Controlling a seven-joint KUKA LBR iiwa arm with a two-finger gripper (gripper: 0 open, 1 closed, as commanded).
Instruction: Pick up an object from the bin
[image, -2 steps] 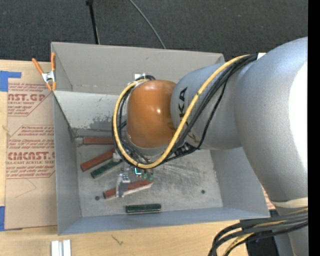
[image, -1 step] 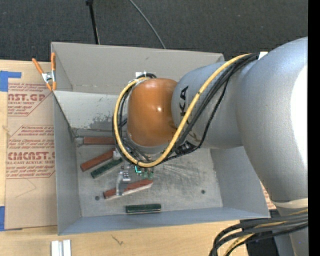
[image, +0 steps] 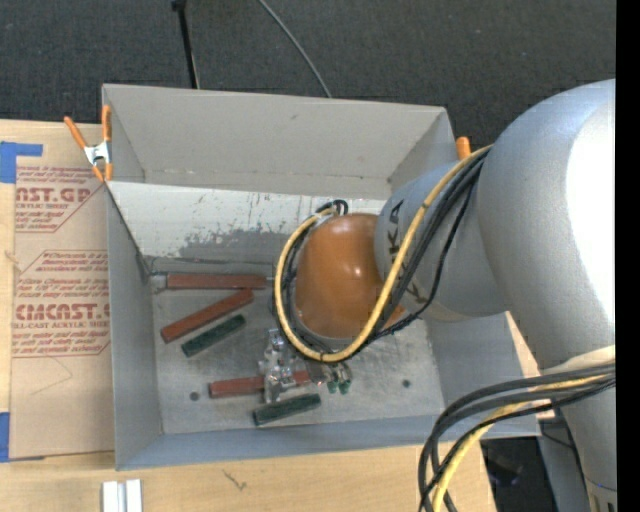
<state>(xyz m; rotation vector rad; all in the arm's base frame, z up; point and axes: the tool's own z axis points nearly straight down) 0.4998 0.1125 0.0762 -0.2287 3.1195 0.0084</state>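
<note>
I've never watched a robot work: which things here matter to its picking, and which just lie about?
In play: gripper; short red-brown stick and front dark green stick nearest it; grey bin.
Lying about: long red-brown stick by back wall; slanted red-brown stick; left dark green stick.

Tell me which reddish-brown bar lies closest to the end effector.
The short reddish-brown flat bar lowest in view, its right end at the end effector; the other two lie farther back.

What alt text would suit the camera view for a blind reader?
A robot arm's claw hangs low in a grey metal bin, over the right end of a reddish-brown stick near the front wall. A dark green stick lies beside it; more brown and green sticks lie to the left.
</note>
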